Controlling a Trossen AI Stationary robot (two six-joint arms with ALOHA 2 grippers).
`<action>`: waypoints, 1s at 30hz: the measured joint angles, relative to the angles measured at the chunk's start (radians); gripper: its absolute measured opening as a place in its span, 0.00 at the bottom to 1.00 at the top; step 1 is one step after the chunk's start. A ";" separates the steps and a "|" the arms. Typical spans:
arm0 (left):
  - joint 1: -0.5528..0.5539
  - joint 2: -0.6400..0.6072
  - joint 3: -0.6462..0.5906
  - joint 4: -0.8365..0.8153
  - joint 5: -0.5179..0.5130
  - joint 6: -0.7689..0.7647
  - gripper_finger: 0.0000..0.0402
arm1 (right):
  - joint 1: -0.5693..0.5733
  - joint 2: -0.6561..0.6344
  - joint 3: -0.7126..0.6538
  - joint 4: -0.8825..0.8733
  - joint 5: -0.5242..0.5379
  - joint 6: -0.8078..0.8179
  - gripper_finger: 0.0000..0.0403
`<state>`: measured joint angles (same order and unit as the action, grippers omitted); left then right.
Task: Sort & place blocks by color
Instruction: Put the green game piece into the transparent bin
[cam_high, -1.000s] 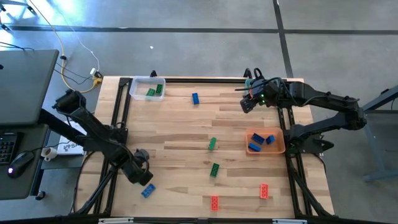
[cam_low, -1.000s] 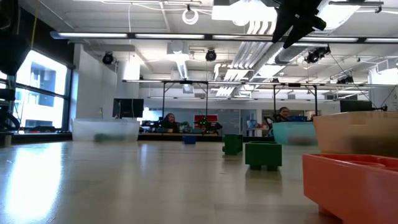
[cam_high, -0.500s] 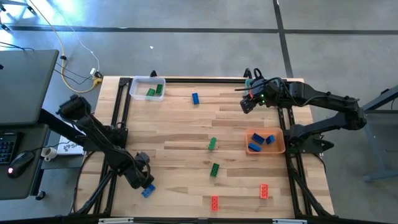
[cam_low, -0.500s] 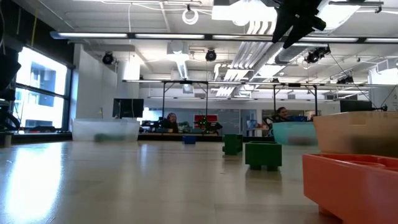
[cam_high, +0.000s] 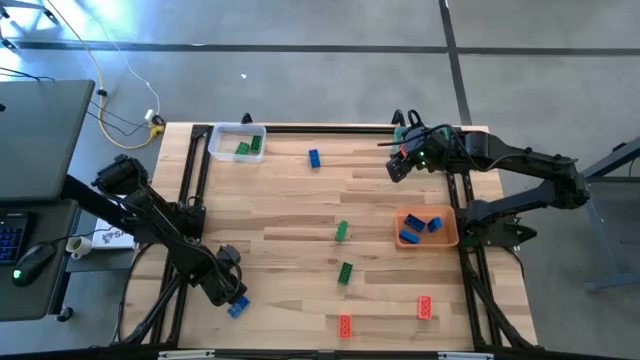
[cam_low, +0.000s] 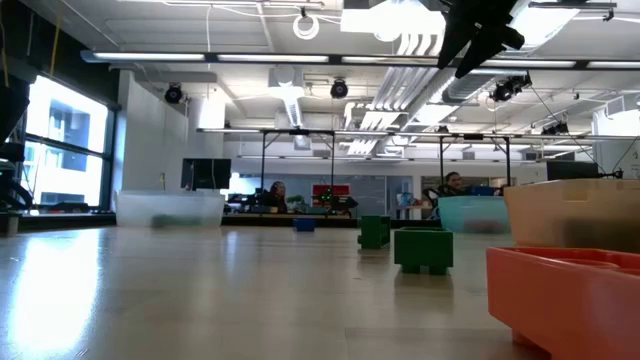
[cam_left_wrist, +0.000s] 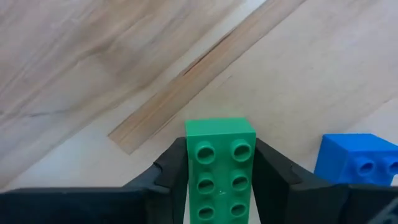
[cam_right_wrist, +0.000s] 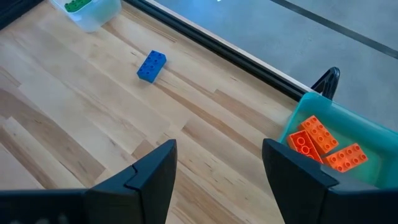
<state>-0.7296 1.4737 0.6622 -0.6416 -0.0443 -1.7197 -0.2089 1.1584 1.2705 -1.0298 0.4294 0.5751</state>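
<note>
Legible text, labels, brands, numbers, signs: none. Blocks, trays and desk surface carry no readable marking in any view. A white item beside the desk's left edge in the high view bears dark print, too small to read.

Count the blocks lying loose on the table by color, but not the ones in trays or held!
Green blocks: 2
Blue blocks: 2
Red blocks: 2
Total: 6
</note>
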 joint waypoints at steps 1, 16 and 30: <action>0.000 0.001 0.009 0.000 -0.013 0.005 0.27 | 0.000 0.000 0.000 0.001 0.000 0.000 0.56; 0.170 -0.084 0.107 -0.028 -0.315 0.191 0.27 | 0.000 0.002 0.000 0.071 -0.002 -0.005 0.56; 0.663 -0.405 0.110 -0.116 -0.412 0.767 0.27 | -0.001 0.029 -0.001 0.124 -0.021 -0.007 0.56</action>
<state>-0.0664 1.0683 0.7717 -0.7580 -0.4564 -0.9531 -0.2096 1.1874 1.2694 -0.9056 0.4088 0.5677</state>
